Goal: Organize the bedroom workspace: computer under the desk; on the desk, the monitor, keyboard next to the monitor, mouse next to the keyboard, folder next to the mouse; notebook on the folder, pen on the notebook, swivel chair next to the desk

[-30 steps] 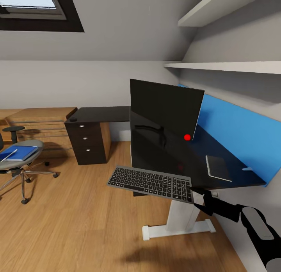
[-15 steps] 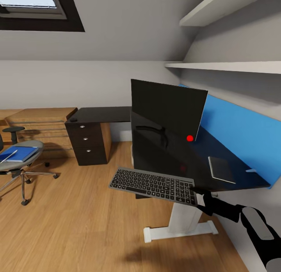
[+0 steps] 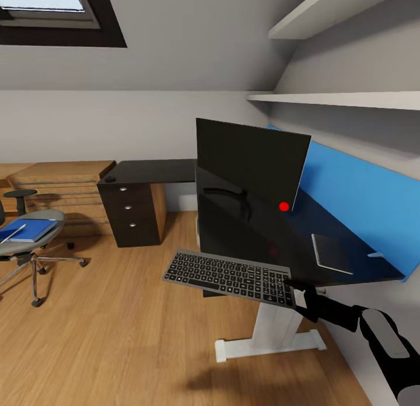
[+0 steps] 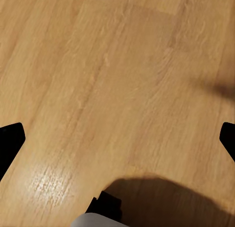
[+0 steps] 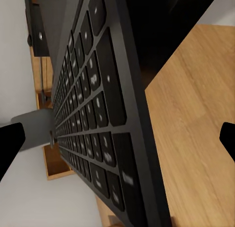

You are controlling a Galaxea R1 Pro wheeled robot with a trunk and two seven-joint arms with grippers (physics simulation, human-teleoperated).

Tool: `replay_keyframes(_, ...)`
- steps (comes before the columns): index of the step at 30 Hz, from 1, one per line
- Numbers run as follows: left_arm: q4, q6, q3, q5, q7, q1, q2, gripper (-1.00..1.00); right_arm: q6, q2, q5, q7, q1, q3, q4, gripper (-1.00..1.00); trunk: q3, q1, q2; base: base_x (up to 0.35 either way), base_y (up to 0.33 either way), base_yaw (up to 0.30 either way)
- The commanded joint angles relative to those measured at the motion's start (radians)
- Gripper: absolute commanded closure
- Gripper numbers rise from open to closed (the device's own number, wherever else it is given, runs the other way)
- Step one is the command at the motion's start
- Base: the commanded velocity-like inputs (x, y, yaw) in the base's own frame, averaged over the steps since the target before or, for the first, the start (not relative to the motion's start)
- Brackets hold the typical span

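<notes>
My right gripper (image 3: 293,287) is open at the right end of the grey-framed keyboard (image 3: 227,276), which juts out over the front edge of the glossy black desk (image 3: 245,237). From the right wrist, the keyboard (image 5: 98,114) runs away edge-on. The monitor (image 3: 251,161) stands on the desk, and the dark notebook (image 3: 332,253) lies near its right end. The mouse (image 3: 109,178) sits on the far desk wing. The blue folder (image 3: 29,229) with the pen (image 3: 13,232) lies on the swivel chair (image 3: 29,248) at left. My left gripper (image 4: 117,139) is open over bare floor. The computer is hidden.
Black drawers with silver knobs (image 3: 133,210) stand under the far desk wing, with light wooden cabinets (image 3: 58,187) beyond. A blue wall panel (image 3: 361,202) and white shelves (image 3: 332,97) rise behind the desk. The desk's white leg (image 3: 268,330) stands close to my right arm.
The whole picture has shifted slightly, so the camera moved a little. The keyboard stays by my open right gripper in the same pose, and nothing else has moved.
</notes>
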Motion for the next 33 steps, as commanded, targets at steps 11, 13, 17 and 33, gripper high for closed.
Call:
replay_keyframes(11, -0.002, 0.0, -0.005, 0.009, 0.008, 0.0, 0.001, -1.0, 0.004, 0.009, 0.01, 0.01, -0.001, 0.0, 0.0, -1.0, -0.001, 0.0, 0.0, 0.0, 0.0, 0.0)
replay_keyframes(13, -0.002, 0.0, -0.005, 0.009, 0.008, 0.0, 0.001, -1.0, 0.004, 0.013, 0.01, 0.01, -0.001, 0.0, 0.0, -1.0, -0.001, 0.0, 0.0, 0.0, 0.0, 0.0)
replay_keyframes(17, -0.002, 0.0, -0.005, 0.009, 0.008, 0.0, 0.001, -1.0, 0.004, 0.019, 0.014, 0.01, -0.001, -0.001, 0.0, -1.0, -0.001, 0.0, 0.0, 0.0, 0.0, 0.0)
replay_keyframes(33, -0.002, 0.0, -0.005, 0.009, 0.008, 0.0, 0.001, -1.0, 0.004, 0.022, 0.02, 0.01, -0.001, -0.001, 0.0, -1.0, -0.001, 0.0, 0.0, 0.0, 0.0, 0.0)
